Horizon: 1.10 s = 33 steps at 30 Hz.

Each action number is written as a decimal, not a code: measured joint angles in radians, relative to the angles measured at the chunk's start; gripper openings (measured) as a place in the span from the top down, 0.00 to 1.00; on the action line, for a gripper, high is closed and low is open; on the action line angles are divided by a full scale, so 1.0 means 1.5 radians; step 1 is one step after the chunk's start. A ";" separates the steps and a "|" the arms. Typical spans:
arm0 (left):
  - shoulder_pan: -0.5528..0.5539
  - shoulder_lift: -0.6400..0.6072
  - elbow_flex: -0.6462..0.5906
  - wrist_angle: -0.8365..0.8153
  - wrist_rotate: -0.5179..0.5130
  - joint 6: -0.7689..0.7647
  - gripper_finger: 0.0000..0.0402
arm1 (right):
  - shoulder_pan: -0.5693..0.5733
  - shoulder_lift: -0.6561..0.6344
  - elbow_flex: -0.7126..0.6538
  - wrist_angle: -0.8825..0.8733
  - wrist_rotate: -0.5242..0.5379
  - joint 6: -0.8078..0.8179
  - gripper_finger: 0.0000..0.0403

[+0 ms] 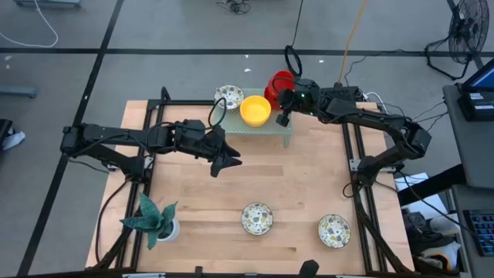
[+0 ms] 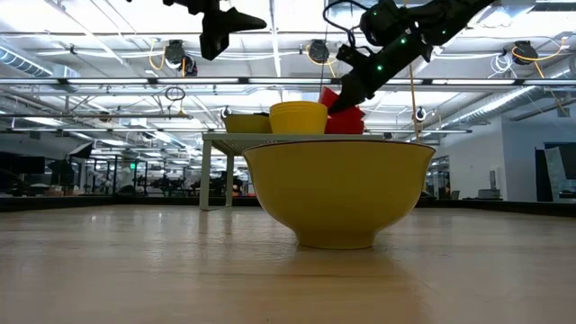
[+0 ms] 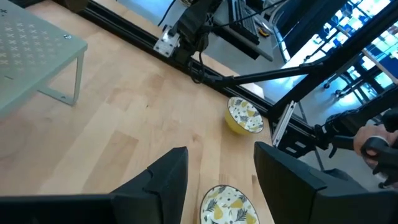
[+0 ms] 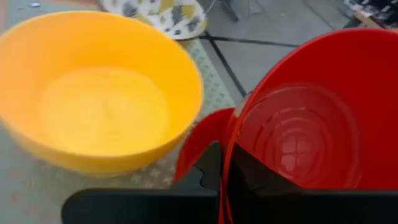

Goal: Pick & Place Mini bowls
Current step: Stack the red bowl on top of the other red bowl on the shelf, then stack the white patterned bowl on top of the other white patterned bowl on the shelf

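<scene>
A red bowl (image 4: 298, 124) is tilted at the far right corner of the pale green rack (image 1: 266, 131), and my right gripper (image 1: 284, 94) is shut on it. A plain yellow bowl (image 1: 255, 110) and a patterned bowl (image 1: 228, 96) stand on the rack top. Two more patterned bowls (image 1: 257, 218) (image 1: 333, 230) rest on the table near its near edge. The nearer one fills the low view with its yellow outside (image 2: 337, 193). My left gripper (image 1: 228, 161) hangs open above the middle of the table, over bare wood. My right gripper holds the red bowl by its rim (image 4: 227, 155), with one finger (image 4: 261, 177) inside the bowl and the other outside. It reaches in from the table's right, slanting down. The bowl is tilted, its opening turned toward the wrist. Whether its lower edge touches the rack, I cannot tell.
A green plant in a white pot (image 1: 154, 220) stands at the near left corner. Black frame rails (image 1: 359, 177) run along both sides of the table. Between the rack and the near bowls is open wood. A second red edge (image 4: 199, 137) shows beside the held bowl.
</scene>
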 joint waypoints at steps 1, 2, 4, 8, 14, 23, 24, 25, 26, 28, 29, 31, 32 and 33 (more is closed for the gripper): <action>0.000 0.000 0.000 0.000 0.000 0.001 0.53 | 0.001 0.000 0.000 -0.003 -0.002 0.000 1.00; 0.000 0.000 0.000 0.000 0.000 0.003 0.53 | 0.001 0.000 0.000 -0.006 -0.002 0.000 1.00; 0.000 0.000 0.000 0.000 0.000 0.003 0.53 | 0.000 0.001 0.000 -0.024 -0.002 0.010 0.98; 0.000 0.000 0.000 0.000 0.000 0.002 0.53 | -0.001 0.001 0.000 -0.058 0.001 0.019 0.93; 0.000 0.000 0.000 0.000 0.000 0.002 0.53 | 0.000 0.001 0.000 -0.050 0.001 0.020 0.84; 0.000 0.000 0.000 0.000 0.000 0.002 0.53 | 0.000 0.001 0.000 0.000 -0.002 0.020 0.67; 0.000 0.000 0.000 0.000 0.000 0.002 0.53 | 0.000 0.001 0.000 0.012 -0.002 0.020 0.66; 0.000 0.000 0.000 0.000 0.000 0.002 0.53 | 0.001 0.001 0.000 0.023 -0.002 0.020 0.64; 0.000 0.000 0.000 0.000 0.000 0.003 0.53 | 0.003 0.001 0.000 0.035 -0.002 0.020 0.63; 0.000 0.000 0.000 0.000 0.000 0.003 0.53 | 0.009 -0.002 0.000 0.057 -0.002 0.020 0.61; 0.000 0.000 0.000 0.000 0.000 0.003 0.53 | 0.012 -0.010 -0.001 0.058 -0.002 0.020 0.60; 0.000 0.000 0.000 -0.004 0.000 0.003 0.53 | 0.023 -0.028 -0.001 0.061 -0.002 0.020 0.59; 0.000 0.000 0.000 -0.010 0.001 0.003 0.53 | 0.030 -0.038 0.000 0.059 -0.002 0.021 0.59; 0.000 0.000 0.000 -0.019 0.005 0.008 0.53 | 0.038 -0.052 0.000 0.043 -0.002 0.023 0.59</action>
